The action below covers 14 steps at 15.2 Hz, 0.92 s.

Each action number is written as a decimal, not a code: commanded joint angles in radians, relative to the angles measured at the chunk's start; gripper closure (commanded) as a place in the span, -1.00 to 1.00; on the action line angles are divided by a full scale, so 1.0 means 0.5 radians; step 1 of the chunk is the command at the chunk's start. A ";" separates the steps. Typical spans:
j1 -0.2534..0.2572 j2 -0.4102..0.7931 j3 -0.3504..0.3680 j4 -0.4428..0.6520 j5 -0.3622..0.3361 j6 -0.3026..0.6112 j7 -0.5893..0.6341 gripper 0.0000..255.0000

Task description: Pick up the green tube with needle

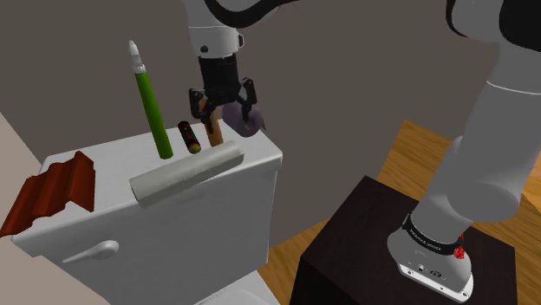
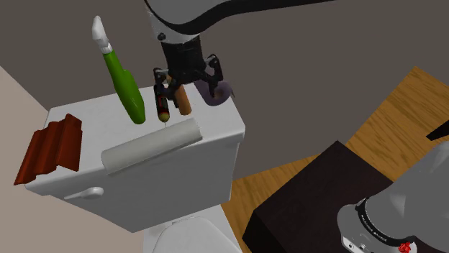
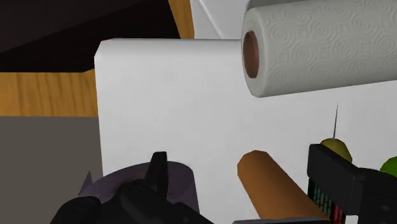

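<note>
1. While the gripper (image 1: 224, 109) hangs over the white tank lid (image 1: 258, 154), its fingers stand spread and clasp nothing; a brown cylinder (image 1: 212, 128) lies between them, apparently untouched.
2. Green tube (image 1: 153, 108): foot on the lid just behind the paper roll (image 1: 186, 173); long axis steep, white tip leaning up and left.
3. Bearing: toward the shoulder view's left of the hand, beyond a dark striped cylinder (image 1: 190, 137).
4. Judgement: the hand must shift that way and close across the shaft.
</note>
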 commanded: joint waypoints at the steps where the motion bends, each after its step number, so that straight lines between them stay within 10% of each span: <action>1: 0.053 0.194 0.022 0.219 -0.094 -0.040 0.107 -1.00; 7: 0.279 0.721 0.014 0.910 -0.331 -0.242 0.322 -1.00; 14: 0.250 0.701 0.009 0.673 -0.326 -0.027 0.329 -1.00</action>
